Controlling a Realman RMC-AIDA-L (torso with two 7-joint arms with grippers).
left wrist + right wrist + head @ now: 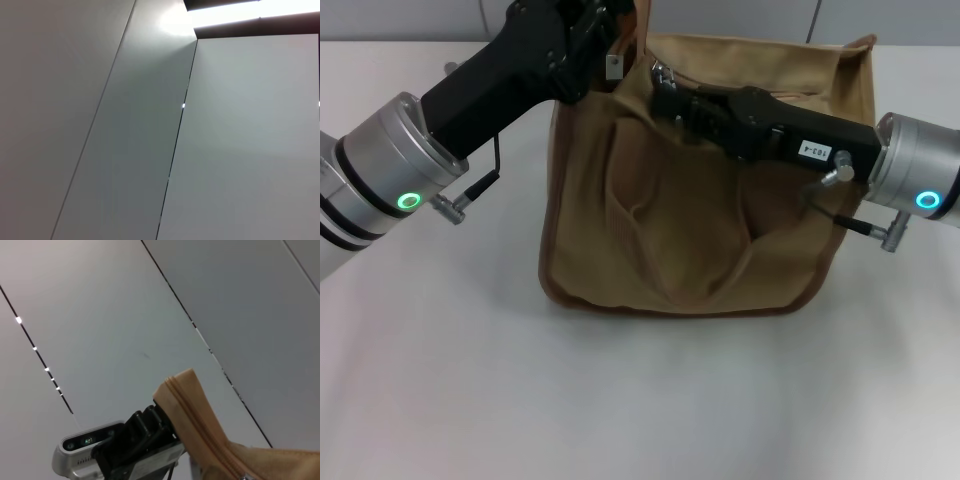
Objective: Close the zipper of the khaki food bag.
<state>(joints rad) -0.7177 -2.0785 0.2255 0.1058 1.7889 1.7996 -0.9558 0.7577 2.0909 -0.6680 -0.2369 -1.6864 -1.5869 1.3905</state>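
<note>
Khaki food bag: both arms reach across its top.

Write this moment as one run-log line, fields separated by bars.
bag: upright on table | left claw: at its top left corner | right claw: at its top edge | zipper: end raised

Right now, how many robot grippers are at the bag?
2. The left gripper is at the top left corner of the khaki food bag. The right gripper reaches over its top opening from the right.
</note>
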